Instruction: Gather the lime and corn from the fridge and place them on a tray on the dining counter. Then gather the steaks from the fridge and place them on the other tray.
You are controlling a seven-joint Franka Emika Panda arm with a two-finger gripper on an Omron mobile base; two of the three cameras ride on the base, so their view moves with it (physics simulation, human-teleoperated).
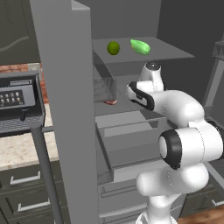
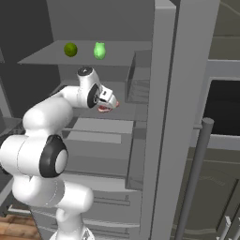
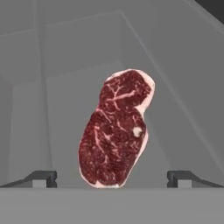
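Hovering with its jaws spread wide and nothing between them, the pincer [image 3: 112, 179] hangs over a marbled red steak [image 3: 116, 129] lying flat on a middle shelf of the open grey steel fridge [image 1: 65, 109]. Above, the round green lime [image 1: 113, 47] and pale green corn [image 1: 140, 46] sit on the upper shelf, not yet gathered.

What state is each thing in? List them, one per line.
fridge: door open, shelves exposed.
lime: resting on the upper shelf, untouched.
corn: lying on the upper shelf beside the lime, apart from it.
steak: lying flat on a lower shelf, not gripped.
claw: open, fingertips spread either side of the steak's near end.
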